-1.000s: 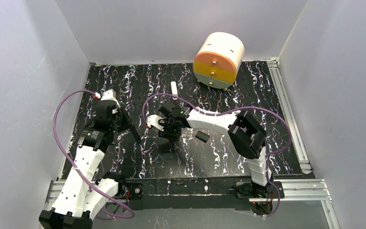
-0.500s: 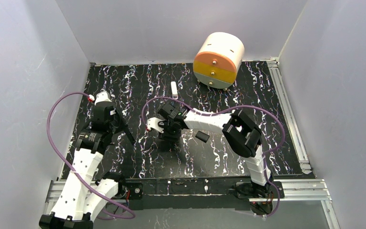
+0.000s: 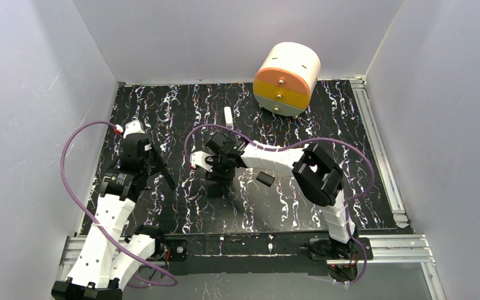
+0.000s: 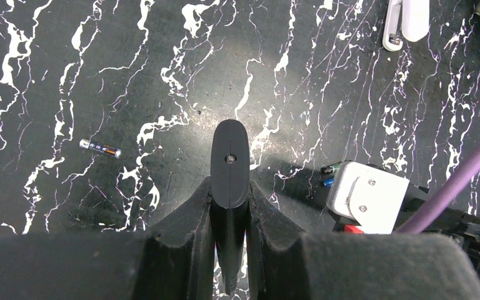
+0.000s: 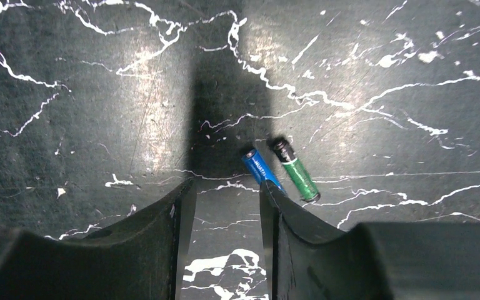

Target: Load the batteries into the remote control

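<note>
A shiny blue battery (image 5: 261, 169) lies on the black marbled mat beside a green battery (image 5: 295, 178). My right gripper (image 5: 225, 187) is open and empty low over the mat. The blue battery's near end runs behind its right-hand finger (image 5: 275, 206). Both also show in the left wrist view, the blue one (image 4: 327, 182) beside the right gripper's white plate. A dark battery with an orange band (image 4: 100, 149) lies alone to the left. My left gripper (image 4: 230, 206) is shut on the slim black remote (image 4: 230, 159). The white rounded remote control is partly in view at the top edge of the left wrist view.
The white remote control lies at mid-back of the mat. A round drawer unit (image 3: 286, 78), white, orange and yellow, stands at the back. A small black flat piece (image 3: 264, 179) lies right of the right gripper (image 3: 215, 180). Grey walls enclose the mat.
My left arm has drawn back a little to the left with the black remote. My right gripper has shifted slightly left, staying open.
</note>
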### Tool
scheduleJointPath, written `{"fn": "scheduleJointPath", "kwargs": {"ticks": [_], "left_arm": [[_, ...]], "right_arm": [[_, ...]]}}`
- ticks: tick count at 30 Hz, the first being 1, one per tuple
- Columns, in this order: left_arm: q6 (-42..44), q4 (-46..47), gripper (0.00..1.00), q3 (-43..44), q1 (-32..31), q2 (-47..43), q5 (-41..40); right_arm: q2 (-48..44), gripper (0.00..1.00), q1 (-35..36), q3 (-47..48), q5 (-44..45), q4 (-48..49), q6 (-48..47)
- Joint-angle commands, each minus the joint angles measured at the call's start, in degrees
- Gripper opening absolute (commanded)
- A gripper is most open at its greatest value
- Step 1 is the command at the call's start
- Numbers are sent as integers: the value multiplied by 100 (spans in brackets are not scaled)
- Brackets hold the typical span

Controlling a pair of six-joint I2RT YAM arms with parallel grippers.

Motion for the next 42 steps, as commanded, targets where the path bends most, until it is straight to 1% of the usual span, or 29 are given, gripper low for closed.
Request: {"fn": "scheduleJointPath", "kwargs": {"ticks": [1,10,12,14,17,27,32,37,39,42], "left_arm": [[-50,-77,0,191,44,-17,-261],[11,-101,0,191,74,15,-287],[14,-92,0,191,79,44,-272],[18,-85,0,191,87,59,-255],[27,-73,0,207,101,85,-227],[56,-70,0,218,140,87,-193],[43,-44,0,162,156,85,-126],[30,-23,0,153,166,92,-85],[46,-33,0,171,167,88,-79],[51,-38,0,167,175,72,-85]], "right_arm": [[-346,52,-31,138,-176,366,-54],[104,52,-60,303,-17,65,-203],[149,49,-74,315,-38,41,-209],[199,43,-69,362,-74,-15,-220],[298,41,-76,455,-49,-158,-252],[332,41,-92,428,-56,-327,-278],[283,45,-85,244,146,-246,-330],[305,46,-84,207,379,-27,-255],[249,43,-76,199,396,-11,-230],[166,31,-78,157,475,-119,-215]]}}
